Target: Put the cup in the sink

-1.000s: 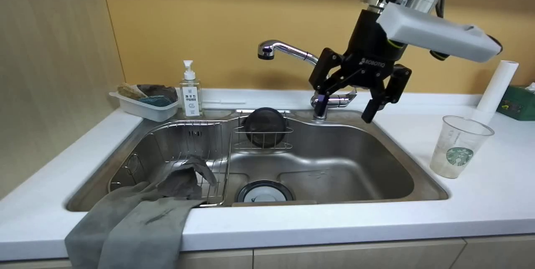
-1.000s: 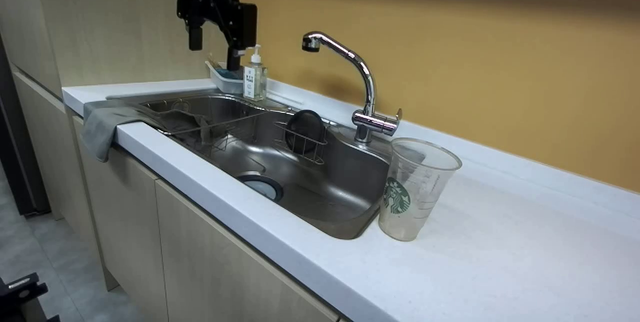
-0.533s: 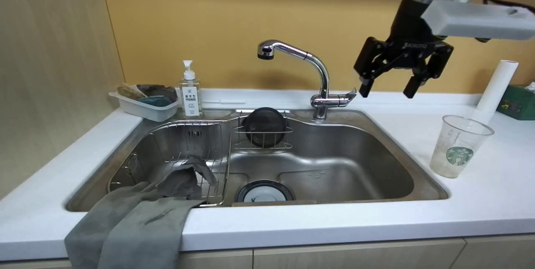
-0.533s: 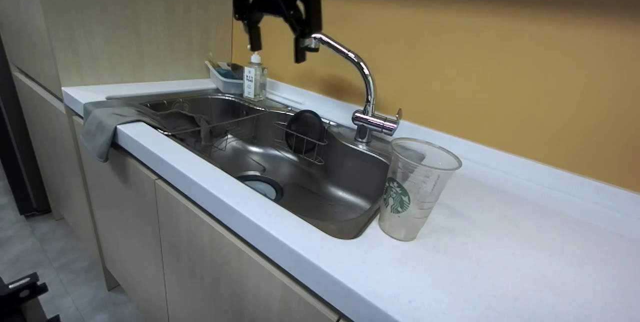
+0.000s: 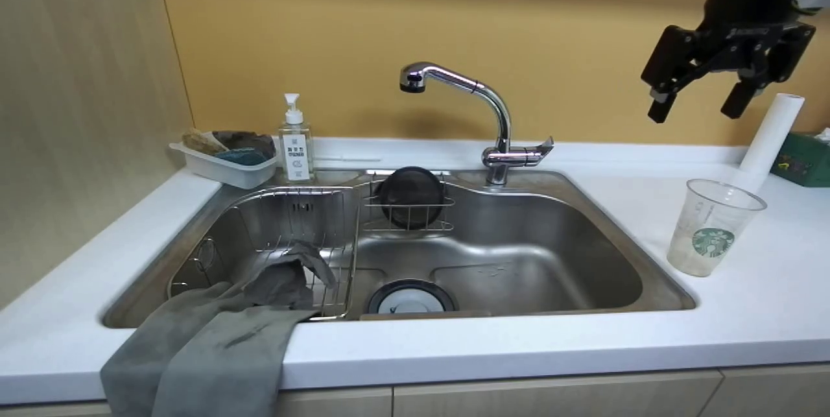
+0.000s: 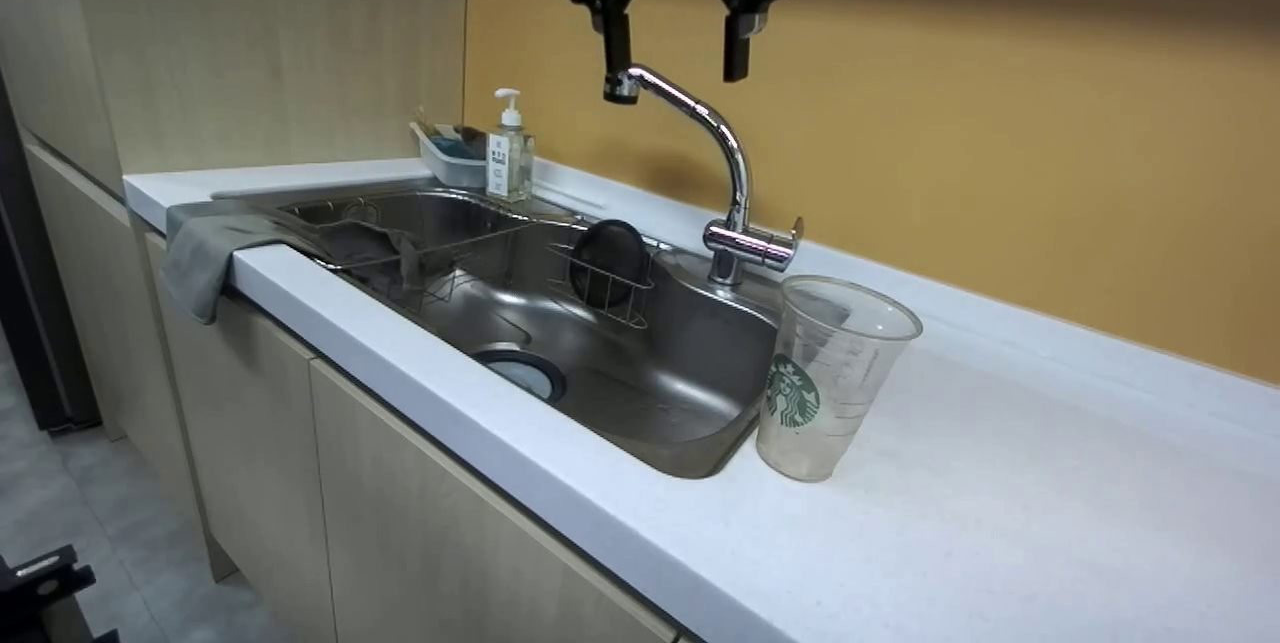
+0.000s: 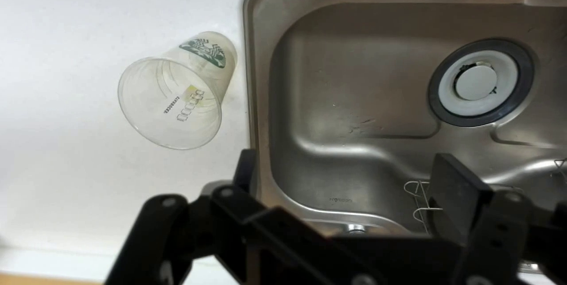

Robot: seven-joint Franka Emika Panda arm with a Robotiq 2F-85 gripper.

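Observation:
The cup (image 5: 712, 229) is clear, tapered plastic with a round green logo. It stands upright on the white counter beside the sink (image 5: 557, 261), close to its rim. The cup also shows in an exterior view (image 6: 830, 393) and at the left of the wrist view (image 7: 177, 94). The steel sink (image 7: 345, 54) fills the right of the wrist view, with its round drain visible. My gripper (image 5: 697, 109) is open and empty, high above the counter and apart from the cup. It also shows at the top of an exterior view (image 6: 678, 63) and in the wrist view (image 7: 347, 174).
A chrome faucet (image 5: 499, 112) rises behind the sink. A paper-towel roll (image 5: 771, 135) and a green box (image 5: 804, 157) stand behind the cup. A wire rack, a dark round dish (image 5: 412, 196), a grey cloth (image 5: 214, 345), a soap bottle (image 5: 297, 154) and a sponge tray (image 5: 224, 170) surround the basin.
My open gripper has moved rightward and up in both exterior views, away from the faucet and toward the cup's side. The cup has not moved.

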